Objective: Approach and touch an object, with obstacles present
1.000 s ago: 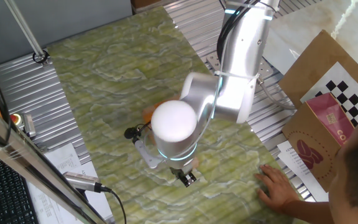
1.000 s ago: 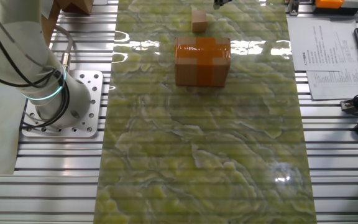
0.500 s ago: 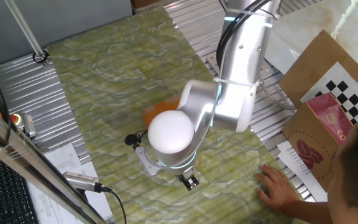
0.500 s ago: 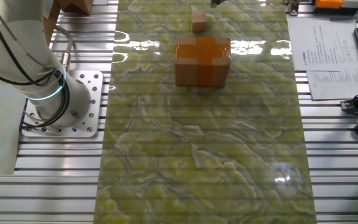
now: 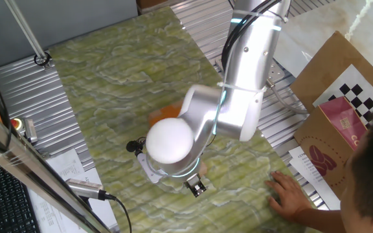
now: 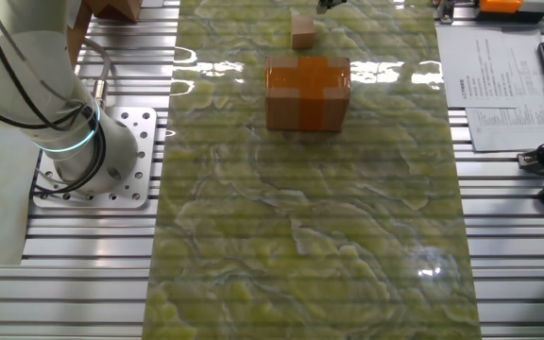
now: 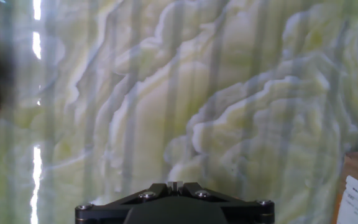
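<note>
Green marbled table (image 6: 300, 236) carries 1 wooden cube (image 6: 302, 29) at its far end, just beyond the orange-taped cardboard box (image 6: 308, 92). Gripper (image 5: 195, 188) hangs near the cube; its fingers are closed. Risk: a blind sideways approach may push the cube or clip the box.

One fixed view: high, oblique, close in front of the arm (image 5: 238, 97). Other fixed view: overhead from the opposite end, wider. Hand view: close, facing straight down. All share the green marbled tabletop (image 6: 310, 236); both fixed views share the cardboard box (image 6: 307, 93).
</note>
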`<state>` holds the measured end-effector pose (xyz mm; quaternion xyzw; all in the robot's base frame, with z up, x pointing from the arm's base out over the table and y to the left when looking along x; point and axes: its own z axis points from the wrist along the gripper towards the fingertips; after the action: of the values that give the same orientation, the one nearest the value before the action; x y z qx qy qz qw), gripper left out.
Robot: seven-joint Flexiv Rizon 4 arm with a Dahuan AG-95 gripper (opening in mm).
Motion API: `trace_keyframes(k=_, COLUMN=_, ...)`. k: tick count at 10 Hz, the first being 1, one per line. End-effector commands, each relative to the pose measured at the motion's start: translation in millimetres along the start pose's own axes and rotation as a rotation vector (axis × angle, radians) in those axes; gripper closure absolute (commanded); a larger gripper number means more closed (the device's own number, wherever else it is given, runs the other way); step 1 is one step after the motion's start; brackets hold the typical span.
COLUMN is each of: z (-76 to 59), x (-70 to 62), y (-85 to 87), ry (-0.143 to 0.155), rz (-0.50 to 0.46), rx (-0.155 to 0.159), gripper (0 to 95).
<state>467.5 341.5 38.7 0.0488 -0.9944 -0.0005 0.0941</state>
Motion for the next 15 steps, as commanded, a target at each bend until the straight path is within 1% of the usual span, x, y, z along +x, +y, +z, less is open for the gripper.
trace_keyframes(k=1, z=-0.6, x=2.2, y=-0.4, ry=0.076, rz=-0.019, rx=-0.012, gripper=95.0)
trace_keyframes(k=2, z=-1.9, x=2.2, y=-0.3, ry=0.115, rz=-0.024, rx=-0.016, gripper=95.0)
trace_keyframes(k=3, z=-2.5, x=2.2, y=-0.3, ry=0.132, rz=-0.025, rx=-0.018, gripper=95.0)
trace_keyframes(k=6, z=-1.9, x=2.7, y=-0.8, ry=0.165, rz=-0.034, rx=-0.023, gripper=95.0)
trace_keyframes(k=8, z=-0.9, x=3.4, y=-1.7, ry=0.175, rz=-0.039, rx=-0.026, gripper=95.0)
trace_keyframes(k=9, z=-0.5, x=3.7, y=-1.9, ry=0.184, rz=-0.040, rx=-0.026, gripper=95.0)
trace_keyframes(k=10, z=0.3, x=4.3, y=-2.7, ry=0.199, rz=-0.042, rx=-0.026, gripper=95.0)
trace_keyframes(k=13, z=0.8, x=7.8, y=-6.4, ry=0.205, rz=-0.052, rx=-0.022, gripper=95.0)
trace_keyframes(k=15, z=-0.1, x=10.3, y=-9.2, ry=0.212, rz=-0.056, rx=-0.008, gripper=95.0)
